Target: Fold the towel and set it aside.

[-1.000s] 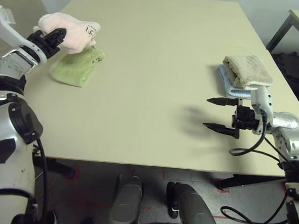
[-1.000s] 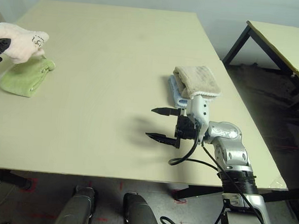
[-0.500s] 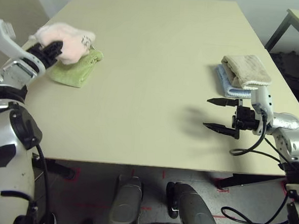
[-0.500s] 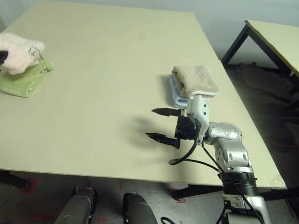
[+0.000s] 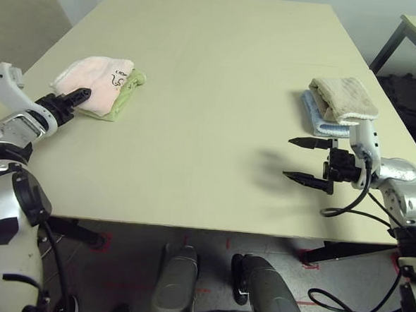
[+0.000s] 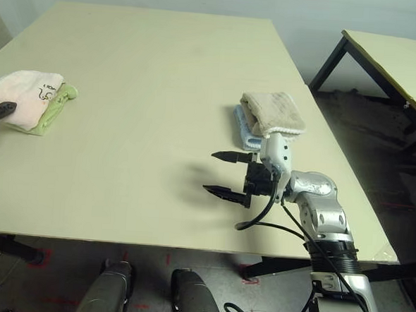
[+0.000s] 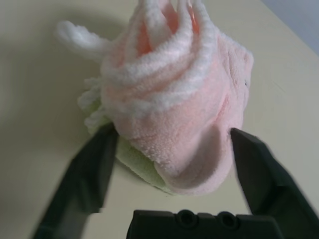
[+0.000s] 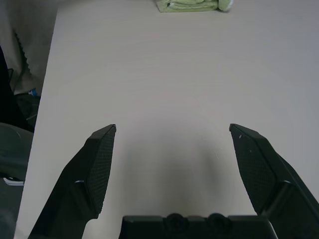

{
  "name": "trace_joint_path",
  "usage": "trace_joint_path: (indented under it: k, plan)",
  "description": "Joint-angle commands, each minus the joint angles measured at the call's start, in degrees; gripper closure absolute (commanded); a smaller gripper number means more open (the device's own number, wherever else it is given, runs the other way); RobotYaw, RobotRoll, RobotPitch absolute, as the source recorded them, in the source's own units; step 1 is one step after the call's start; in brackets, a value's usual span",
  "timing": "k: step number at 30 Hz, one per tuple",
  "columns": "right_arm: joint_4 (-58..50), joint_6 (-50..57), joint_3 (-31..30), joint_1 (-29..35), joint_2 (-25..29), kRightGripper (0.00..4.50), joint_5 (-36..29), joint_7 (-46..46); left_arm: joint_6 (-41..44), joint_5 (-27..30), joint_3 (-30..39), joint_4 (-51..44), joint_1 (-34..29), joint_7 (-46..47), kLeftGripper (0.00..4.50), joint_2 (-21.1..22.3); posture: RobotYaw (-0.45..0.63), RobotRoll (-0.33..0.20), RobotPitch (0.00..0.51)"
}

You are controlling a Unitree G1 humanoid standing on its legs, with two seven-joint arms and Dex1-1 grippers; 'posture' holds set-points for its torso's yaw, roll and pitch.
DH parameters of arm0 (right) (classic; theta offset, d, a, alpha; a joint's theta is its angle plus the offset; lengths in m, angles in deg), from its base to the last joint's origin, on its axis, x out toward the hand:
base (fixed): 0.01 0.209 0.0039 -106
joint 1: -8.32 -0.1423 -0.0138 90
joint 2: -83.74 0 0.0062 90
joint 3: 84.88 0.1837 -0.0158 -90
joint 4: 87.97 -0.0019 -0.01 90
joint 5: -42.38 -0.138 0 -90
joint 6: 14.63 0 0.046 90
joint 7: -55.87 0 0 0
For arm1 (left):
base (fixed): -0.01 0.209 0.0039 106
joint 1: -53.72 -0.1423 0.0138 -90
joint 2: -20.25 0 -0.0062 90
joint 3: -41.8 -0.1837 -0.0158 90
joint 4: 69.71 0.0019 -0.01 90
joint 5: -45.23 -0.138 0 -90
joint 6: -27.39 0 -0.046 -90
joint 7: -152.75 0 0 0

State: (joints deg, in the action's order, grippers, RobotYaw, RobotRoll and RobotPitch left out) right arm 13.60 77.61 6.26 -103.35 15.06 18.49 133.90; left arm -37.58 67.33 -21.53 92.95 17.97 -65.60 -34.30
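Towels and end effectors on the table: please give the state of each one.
pink towel: folded, lying on the green cloth
green cloth: folded, under it
beige towel: folded, on the light blue towel
left end effector: open, straddling the pink towel
right end effector: open, empty

Left gripper [image 7: 169,149] jaws spread wide; right gripper [image 5: 301,159] jaws apart, pointing leftward

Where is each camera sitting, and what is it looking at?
Left eye: on the head, looking down at the table; both silver arms show.
Right eye: beside it, same scene, shifted.
Left wrist: behind the left hand, facing the pink towel on a green cloth; its fingers stand apart.
Right wrist: behind the open right hand, facing bare table.
Shared: both eyes see beige and blue towels.
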Motion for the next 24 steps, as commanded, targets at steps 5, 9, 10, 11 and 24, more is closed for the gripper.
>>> trace_joint_path:
  k: [5,9,10,11,24]
  plan:
    - [-0.5,1.7,0.9,0.1,0.7,0.00,-0.9,-0.3,11.9,-0.9,-2.6,-2.9,-1.2,-7.4,0.01,3.2,0.07,0.000,0.146]
    - [-3.4,5.5,2.2,0.0,1.7,0.00,-2.3,-2.2,18.7,-1.6,-5.6,-9.1,-6.7,-13.9,0.01,6.7,0.07,0.000,0.145]
    - [-4.3,7.2,2.8,-0.4,1.9,0.00,-3.0,-3.2,20.0,-1.1,-5.4,-11.1,-8.1,-14.3,0.01,7.7,0.07,0.000,0.145]
    - [-5.3,9.1,3.3,-0.8,2.2,0.00,-3.8,-4.1,21.7,-0.7,-5.4,-13.5,-10.1,-15.1,0.01,9.0,0.08,0.000,0.144]
    - [-8.8,25.8,6.0,-7.4,4.1,0.00,-7.6,-14.7,36.7,15.5,11.2,-57.3,-31.0,-14.9,0.01,6.7,0.11,0.000,0.144]
